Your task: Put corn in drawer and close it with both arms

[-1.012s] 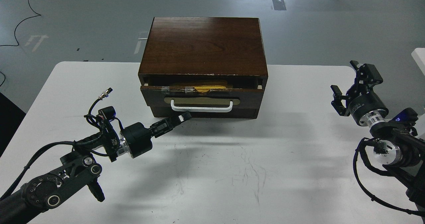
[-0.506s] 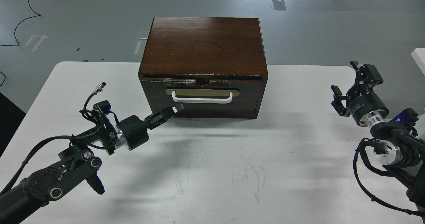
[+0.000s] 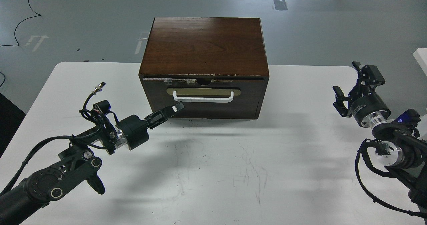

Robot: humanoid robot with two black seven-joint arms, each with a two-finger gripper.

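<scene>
The drawer (image 3: 248, 95) is pushed in, its dark brown front flush with the cabinet box (image 3: 205, 45). Its white bar handle (image 3: 202, 98) sits on a brass-coloured plate. The corn is hidden; no yellow shows. My left gripper (image 3: 176, 109) is shut and empty, its tip against the lower left of the drawer front, just below the handle's left end. My right gripper (image 3: 347, 83) is open and empty, held above the table at the far right, well away from the drawer.
The cabinet stands at the back middle of the white table (image 3: 217, 171). A white object (image 3: 421, 56) juts in at the right edge. Grey floor with a black cable (image 3: 20, 21) lies beyond the table.
The drawer went from slightly open with corn showing to fully shut. My left gripper pushed it in, ending farther left and back. My right arm has not moved.
</scene>
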